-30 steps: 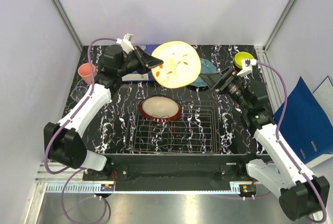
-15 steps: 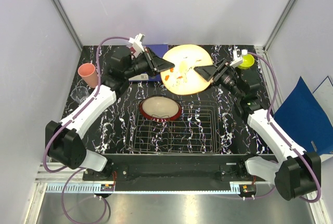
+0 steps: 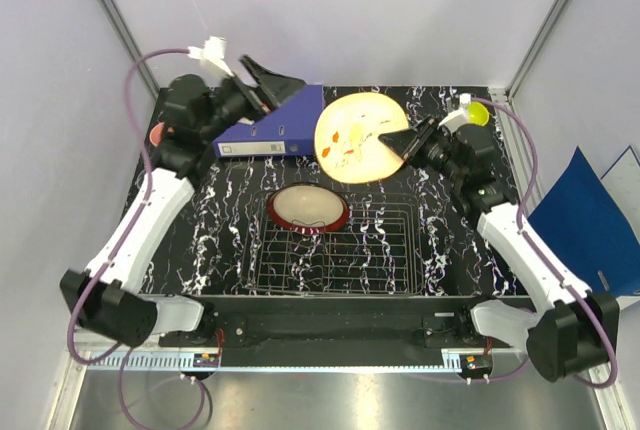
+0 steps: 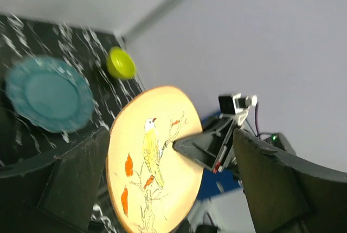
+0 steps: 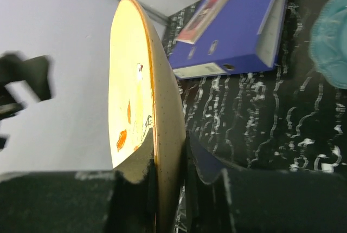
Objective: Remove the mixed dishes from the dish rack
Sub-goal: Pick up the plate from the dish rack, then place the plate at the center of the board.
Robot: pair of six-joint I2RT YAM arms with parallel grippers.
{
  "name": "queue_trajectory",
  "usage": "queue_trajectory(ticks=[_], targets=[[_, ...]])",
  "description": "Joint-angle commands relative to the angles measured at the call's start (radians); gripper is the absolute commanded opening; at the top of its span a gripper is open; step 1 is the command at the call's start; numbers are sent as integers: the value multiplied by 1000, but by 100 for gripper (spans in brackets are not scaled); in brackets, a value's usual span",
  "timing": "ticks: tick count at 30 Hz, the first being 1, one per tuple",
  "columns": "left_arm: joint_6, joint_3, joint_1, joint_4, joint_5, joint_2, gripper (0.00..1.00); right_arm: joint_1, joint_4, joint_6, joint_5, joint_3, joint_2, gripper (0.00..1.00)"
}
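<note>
My right gripper (image 3: 398, 140) (image 5: 168, 154) is shut on the right rim of the cream-yellow plate with orange marks (image 3: 352, 136) (image 4: 154, 157) (image 5: 135, 81), holding it tilted in the air behind the dish rack (image 3: 340, 250). My left gripper (image 3: 272, 80) (image 4: 171, 135) stands open, up and to the left of that plate, with nothing in it. The red-rimmed cream plate (image 3: 308, 208) leans in the rack's back left. The teal plate (image 4: 46, 93) (image 5: 331, 43) and the yellow-green bowl (image 3: 478, 113) (image 4: 120, 63) lie on the table at the back right. The pink cup (image 3: 157, 133) peeks out behind my left arm.
A blue ring binder (image 3: 272, 126) (image 5: 238, 32) lies on the table at the back, left of the held plate. A blue folder (image 3: 590, 220) leans outside the enclosure on the right. Grey walls close in the back and both sides.
The left gripper opened, let go of the cream-yellow plate and drew back up and left. The right gripper closed on the plate's right rim and now holds it alone.
</note>
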Motion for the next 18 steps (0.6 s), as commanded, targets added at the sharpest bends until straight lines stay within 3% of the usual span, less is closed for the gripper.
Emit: queue_trajectory(ticks=[1, 8, 18], targets=[[20, -65, 65, 9, -196, -179, 99, -71, 41, 14, 77, 165, 45, 0], [31, -234, 78, 38, -244, -303, 99, -226, -14, 76, 106, 398, 313, 0], [34, -336, 78, 63, -184, -322, 99, -249, -111, 45, 32, 703, 706, 0]])
